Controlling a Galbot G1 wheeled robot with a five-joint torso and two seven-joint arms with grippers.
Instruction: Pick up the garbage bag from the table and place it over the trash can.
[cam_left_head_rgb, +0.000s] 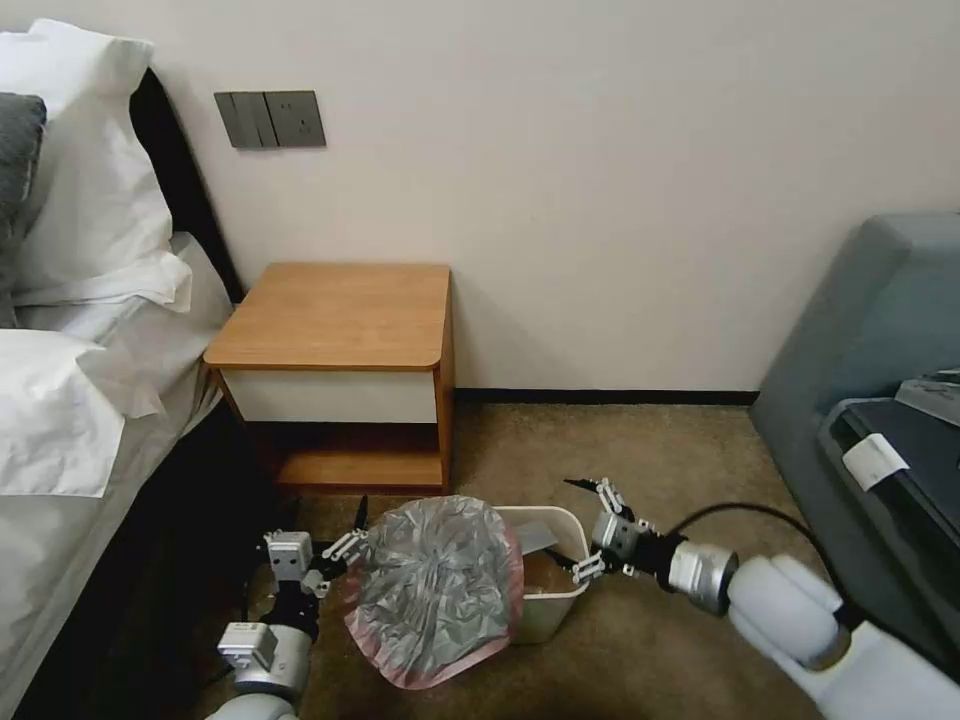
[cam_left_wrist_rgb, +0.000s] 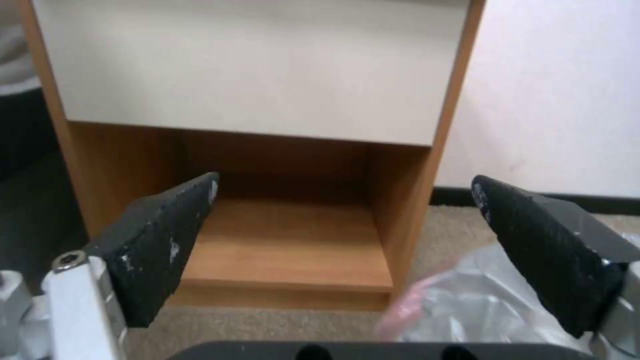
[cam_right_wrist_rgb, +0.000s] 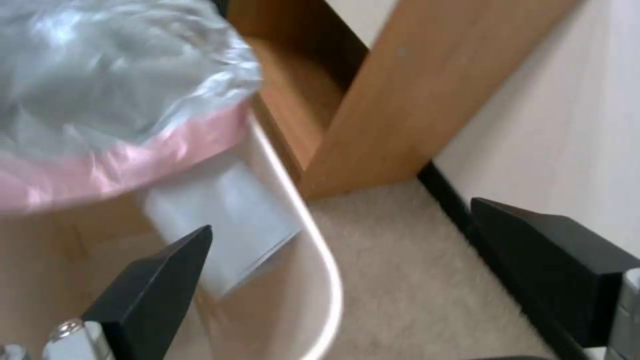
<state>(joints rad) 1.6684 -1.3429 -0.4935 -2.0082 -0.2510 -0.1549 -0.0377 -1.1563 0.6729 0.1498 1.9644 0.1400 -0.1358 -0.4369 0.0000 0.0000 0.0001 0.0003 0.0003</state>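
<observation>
The garbage bag (cam_left_head_rgb: 435, 590), crinkled silvery plastic with a pink rim, lies spread over the left part of the trash can (cam_left_head_rgb: 573, 530), hanging down its near side. The can stands on the carpet in front of the table (cam_left_head_rgb: 340, 315), whose top is bare. My left gripper (cam_left_head_rgb: 348, 532) is open at the bag's left edge, with the bag (cam_left_wrist_rgb: 467, 305) beside one finger and the table (cam_left_wrist_rgb: 267, 75) ahead. My right gripper (cam_left_head_rgb: 588, 530) is open around the can's uncovered right rim (cam_right_wrist_rgb: 320, 240), near the bag (cam_right_wrist_rgb: 113, 100) and the table's side panel (cam_right_wrist_rgb: 413, 100).
A white-sheeted bed (cam_left_head_rgb: 70, 400) runs along the left. A grey sofa (cam_left_head_rgb: 880, 340) with a dark case stands at the right. A flat pale sheet (cam_left_head_rgb: 540, 537) rests inside the can. Open carpet (cam_left_head_rgb: 640, 450) lies between the table and the sofa.
</observation>
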